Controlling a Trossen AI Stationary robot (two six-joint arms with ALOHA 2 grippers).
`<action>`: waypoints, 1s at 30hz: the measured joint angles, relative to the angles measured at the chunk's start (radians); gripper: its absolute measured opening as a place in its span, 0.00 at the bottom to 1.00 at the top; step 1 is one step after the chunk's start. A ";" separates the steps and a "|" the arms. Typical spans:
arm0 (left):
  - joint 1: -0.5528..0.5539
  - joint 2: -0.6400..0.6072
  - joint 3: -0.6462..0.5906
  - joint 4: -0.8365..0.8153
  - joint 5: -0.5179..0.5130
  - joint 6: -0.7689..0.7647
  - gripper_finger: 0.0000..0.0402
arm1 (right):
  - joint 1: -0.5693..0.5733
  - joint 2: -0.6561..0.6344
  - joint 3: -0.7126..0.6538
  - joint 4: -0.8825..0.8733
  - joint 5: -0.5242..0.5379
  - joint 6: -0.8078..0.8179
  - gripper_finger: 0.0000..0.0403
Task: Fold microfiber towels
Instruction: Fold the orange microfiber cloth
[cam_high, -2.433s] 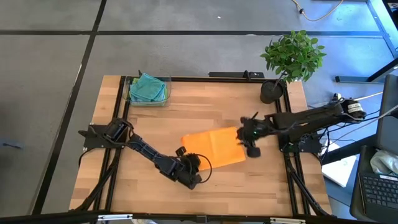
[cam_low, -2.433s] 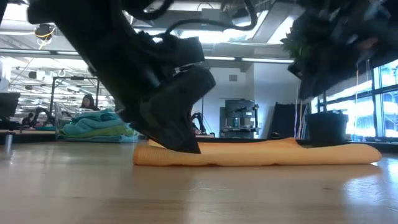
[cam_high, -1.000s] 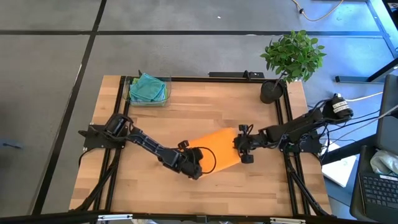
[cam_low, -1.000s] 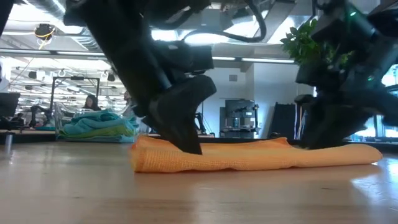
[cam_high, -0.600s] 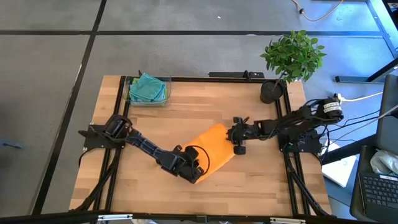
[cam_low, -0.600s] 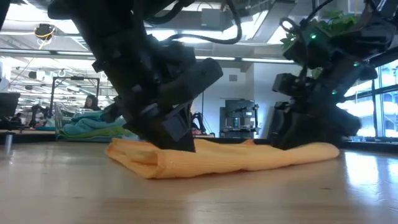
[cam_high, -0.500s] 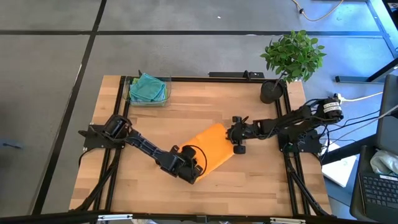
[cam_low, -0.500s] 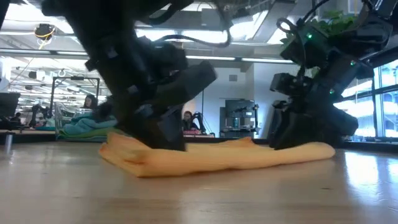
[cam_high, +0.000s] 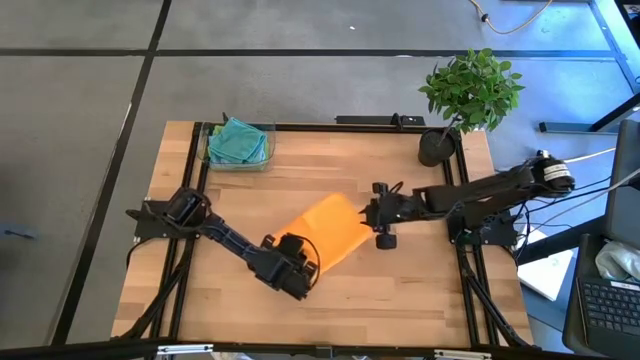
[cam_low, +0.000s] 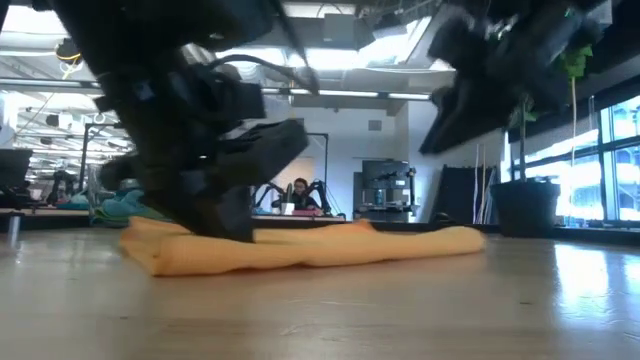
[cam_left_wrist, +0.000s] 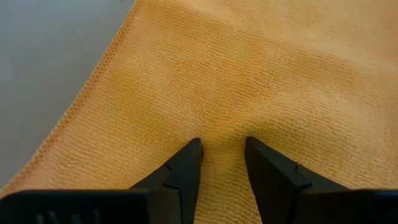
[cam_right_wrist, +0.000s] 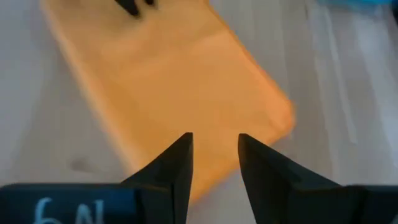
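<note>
Resting on the folded orange microfiber towel (cam_high: 322, 232) near its lower-left end, the left end effector (cam_left_wrist: 221, 153) has its fingers part open over a small pucker of cloth. The towel lies diagonally mid-table (cam_high: 400, 290). If that loose contact slips, the layers could slide apart and undo the fold. To the right, the right end effector (cam_right_wrist: 214, 148) hovers just off the towel's upper-right end, fingers apart and holding nothing. With that end unsecured, any pull from the left could drag or skew the towel.
</note>
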 joint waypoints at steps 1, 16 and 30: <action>-0.006 0.003 0.001 -0.029 0.009 -0.044 0.31 | 0.018 -0.014 0.005 -0.002 -0.002 0.012 0.32; -0.107 0.007 -0.003 0.225 0.028 -0.128 0.31 | 0.242 -0.026 0.007 -0.020 -0.051 0.140 0.32; -0.078 -0.087 -0.006 0.292 0.010 0.206 0.31 | 0.424 0.290 0.006 0.292 -0.079 0.001 0.32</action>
